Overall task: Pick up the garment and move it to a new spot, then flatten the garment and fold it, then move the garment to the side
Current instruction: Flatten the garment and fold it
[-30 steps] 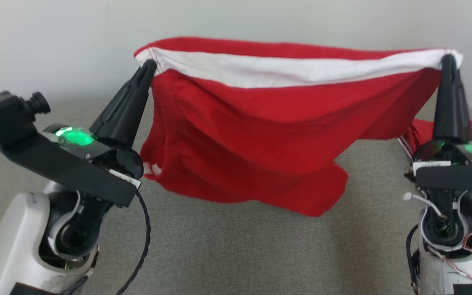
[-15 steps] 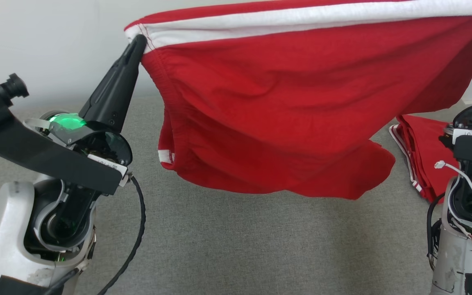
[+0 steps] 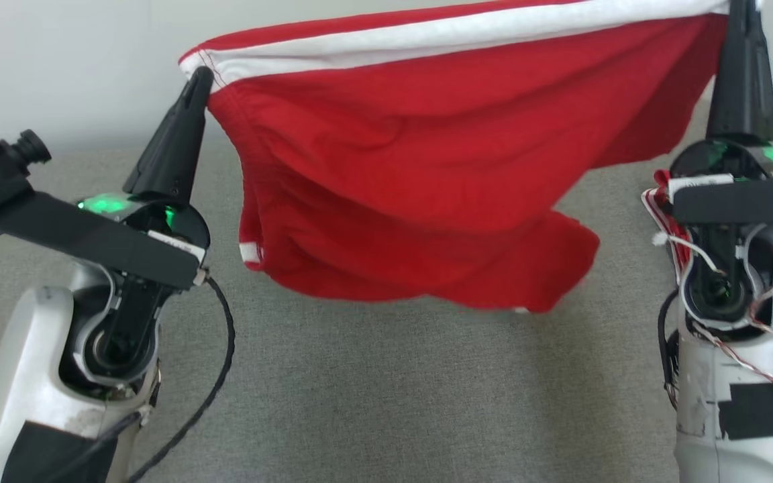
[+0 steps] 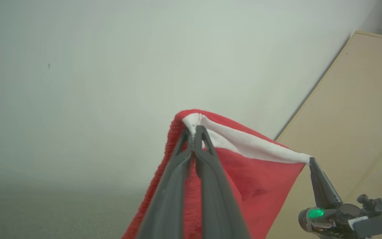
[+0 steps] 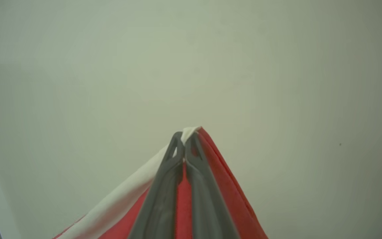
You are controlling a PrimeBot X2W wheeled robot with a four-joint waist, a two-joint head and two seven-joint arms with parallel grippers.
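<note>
The garment [image 3: 427, 168] is red with a white band along its top edge. It hangs stretched between my two grippers, above the grey fabric surface [image 3: 386, 402], and its lower hem sags and ripples. My left gripper [image 3: 200, 72] is shut on the garment's left top corner. In the left wrist view the fingers [image 4: 207, 179] pinch the garment [image 4: 257, 179] where white band meets red cloth. My right gripper [image 3: 739, 5], at the head view's top edge, is shut on the right top corner. The right wrist view shows the fingers [image 5: 164, 189] closed on the garment [image 5: 224, 186].
Another red piece of clothing with white trim [image 3: 658, 201] lies on the surface behind my right wrist. A pale wall [image 3: 58, 67] stands close behind the held cloth. A beige panel [image 4: 360, 116] leans at the right of the left wrist view.
The garment appears higher in the head view. Its hem has swung. The whole picture has shifted, so the camera has moved too.
</note>
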